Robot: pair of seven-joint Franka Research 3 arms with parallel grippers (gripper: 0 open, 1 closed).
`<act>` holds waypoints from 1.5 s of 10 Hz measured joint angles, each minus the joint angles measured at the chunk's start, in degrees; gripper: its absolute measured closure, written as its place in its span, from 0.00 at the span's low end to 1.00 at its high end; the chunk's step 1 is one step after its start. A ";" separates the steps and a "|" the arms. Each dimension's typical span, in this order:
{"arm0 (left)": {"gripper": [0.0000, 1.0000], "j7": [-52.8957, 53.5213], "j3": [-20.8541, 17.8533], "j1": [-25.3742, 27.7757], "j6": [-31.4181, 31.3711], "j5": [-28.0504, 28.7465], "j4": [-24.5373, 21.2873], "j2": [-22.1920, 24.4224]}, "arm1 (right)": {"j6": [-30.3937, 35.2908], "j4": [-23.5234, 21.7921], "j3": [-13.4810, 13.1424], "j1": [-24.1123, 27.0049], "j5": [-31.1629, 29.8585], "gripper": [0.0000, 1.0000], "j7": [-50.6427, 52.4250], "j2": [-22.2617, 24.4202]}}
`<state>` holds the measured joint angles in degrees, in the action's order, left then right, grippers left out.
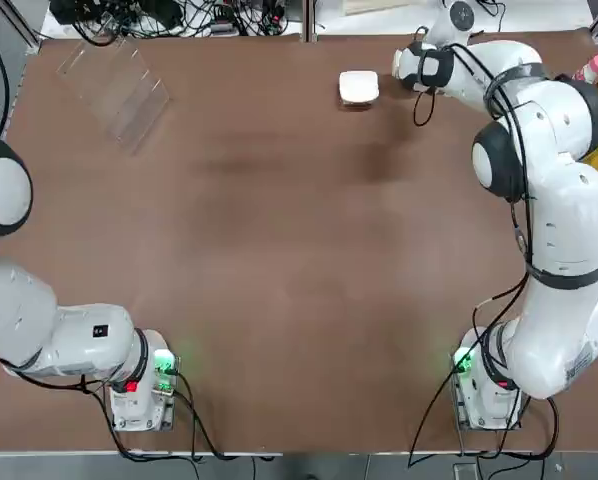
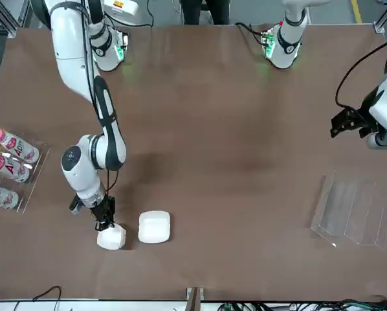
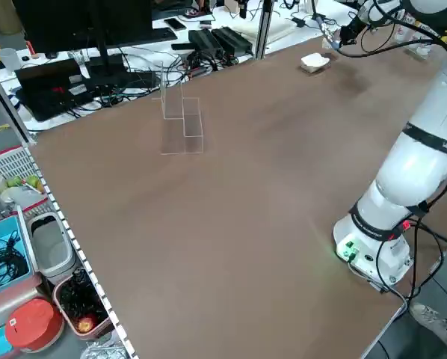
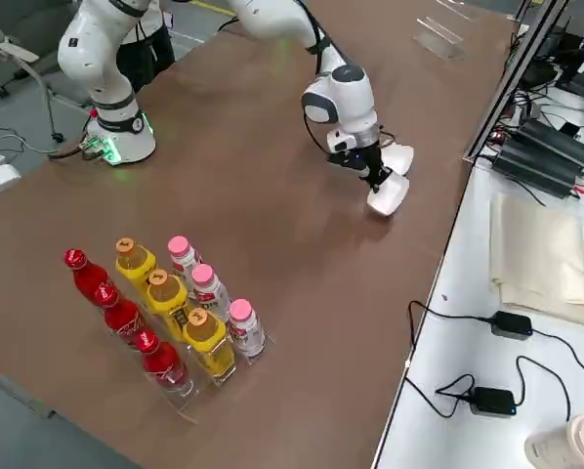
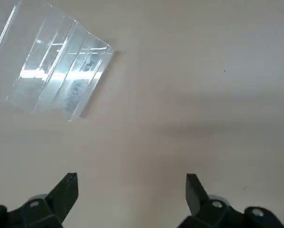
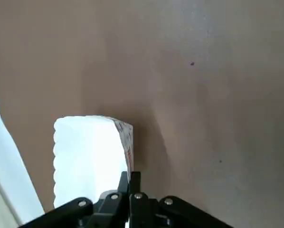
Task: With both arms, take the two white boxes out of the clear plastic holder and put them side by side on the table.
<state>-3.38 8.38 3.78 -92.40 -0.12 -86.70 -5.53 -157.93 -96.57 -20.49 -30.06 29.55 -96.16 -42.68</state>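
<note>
Under the right hand (image 2: 107, 223), at the counter's (image 2: 232, 168) far edge: one white box (image 2: 111, 238), mostly hidden in top view by the wrist; right fingers pressed together, tips at the box, actual contact hard to tell. Second white box (image 2: 154, 227) flat just beside that hand. Left hand (image 5: 131, 187) hovers wide open, nothing in it, near the clear holder (image 5: 54, 76), barely visible bar glints. Bottle rack (image 4: 170, 313) well apart from both hands. Cables, power bricks past the counter edge.
</note>
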 joint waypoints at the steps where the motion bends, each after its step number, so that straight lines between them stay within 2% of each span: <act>1: 0.00 0.00 0.00 0.00 0.00 0.00 0.00 0.00 | -0.47 0.00 0.02 -0.53 0.00 0.98 -0.40 -0.50; 8: 0.00 0.00 0.00 0.00 0.00 0.00 0.00 0.00 | -0.97 -1.08 -0.11 -3.40 -0.06 0.98 -1.10 -1.99; 15: 0.00 0.00 0.00 0.00 0.00 0.00 0.00 0.00 | -2.26 -2.25 -2.23 -4.85 -0.25 0.98 -0.32 -2.00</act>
<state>-3.38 8.38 3.78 -92.40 -0.12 -86.70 -5.53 -160.19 -98.82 -22.73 -34.91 29.30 -96.47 -44.68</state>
